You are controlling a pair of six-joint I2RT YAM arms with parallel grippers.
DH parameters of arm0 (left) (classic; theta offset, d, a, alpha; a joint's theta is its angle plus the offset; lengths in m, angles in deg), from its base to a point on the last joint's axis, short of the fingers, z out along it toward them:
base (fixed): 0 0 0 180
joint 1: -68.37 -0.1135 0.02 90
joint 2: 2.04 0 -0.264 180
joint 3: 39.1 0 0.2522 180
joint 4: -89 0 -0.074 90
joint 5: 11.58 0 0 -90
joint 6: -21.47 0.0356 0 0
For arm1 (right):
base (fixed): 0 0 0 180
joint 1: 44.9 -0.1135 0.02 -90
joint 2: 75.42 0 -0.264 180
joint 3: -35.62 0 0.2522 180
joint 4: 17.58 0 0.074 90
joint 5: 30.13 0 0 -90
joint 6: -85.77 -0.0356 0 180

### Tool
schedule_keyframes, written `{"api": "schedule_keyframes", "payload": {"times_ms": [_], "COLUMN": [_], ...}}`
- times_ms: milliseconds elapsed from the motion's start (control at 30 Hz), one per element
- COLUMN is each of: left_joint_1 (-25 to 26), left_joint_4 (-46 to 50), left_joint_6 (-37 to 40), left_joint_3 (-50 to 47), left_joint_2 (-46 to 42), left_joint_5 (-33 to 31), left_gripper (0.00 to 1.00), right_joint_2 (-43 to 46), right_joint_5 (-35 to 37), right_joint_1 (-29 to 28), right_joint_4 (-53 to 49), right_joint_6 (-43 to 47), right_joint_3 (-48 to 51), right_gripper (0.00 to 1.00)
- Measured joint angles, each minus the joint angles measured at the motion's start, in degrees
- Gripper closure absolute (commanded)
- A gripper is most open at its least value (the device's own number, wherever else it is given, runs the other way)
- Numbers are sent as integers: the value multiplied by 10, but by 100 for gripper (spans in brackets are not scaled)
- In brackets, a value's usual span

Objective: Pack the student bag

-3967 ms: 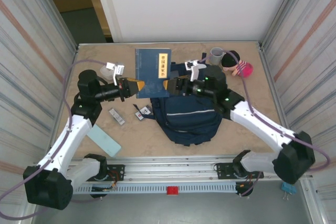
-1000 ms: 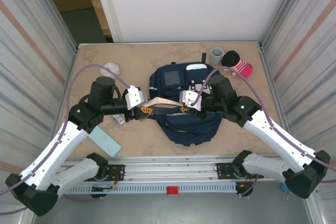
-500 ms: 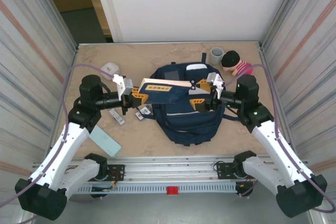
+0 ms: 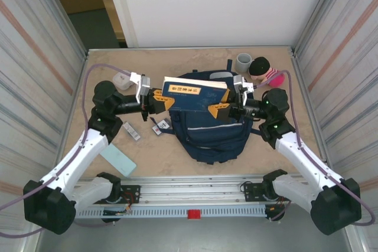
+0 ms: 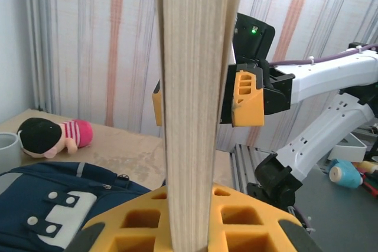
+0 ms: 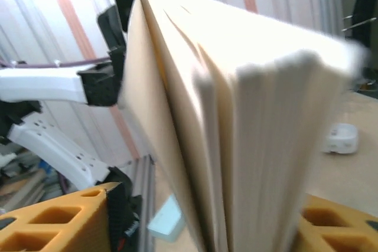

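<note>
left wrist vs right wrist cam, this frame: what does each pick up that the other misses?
Left wrist, not right wrist: the student bag with its white patch, the doll, a cup's rim, and the right tool straddling the book's far end; whether it grips is unclear.
Right wrist, not left wrist: the left arm, a white object on the table, and a pale blue flat item.
Both: the book seen edge-on, pages toward the lens, between that camera's own yellow fingers.
</note>
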Motion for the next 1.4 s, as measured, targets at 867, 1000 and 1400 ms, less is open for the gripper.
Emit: {"api": "schedule_keyframes", "payload": {"times_ms": [867, 1000, 1400], "left_joint_1": [266, 284, 296], "left_joint_4": [332, 338, 351], "left_joint_6": [355, 383, 402], "left_joint_3": [121, 157, 270], "left_joint_2": [230, 333, 492], "left_joint_5": [-400, -420, -428], "left_gripper": [14, 11, 7], "right_joint_2": [172, 200, 183], "right_joint_5": [332, 356, 372], "right_joint_1": [228, 228, 228], "right_joint_4": [-198, -247, -370], "right_joint_6": [-135, -123, -120], "right_joint_3": [96, 96, 72], "right_gripper": [100, 100, 100]}}
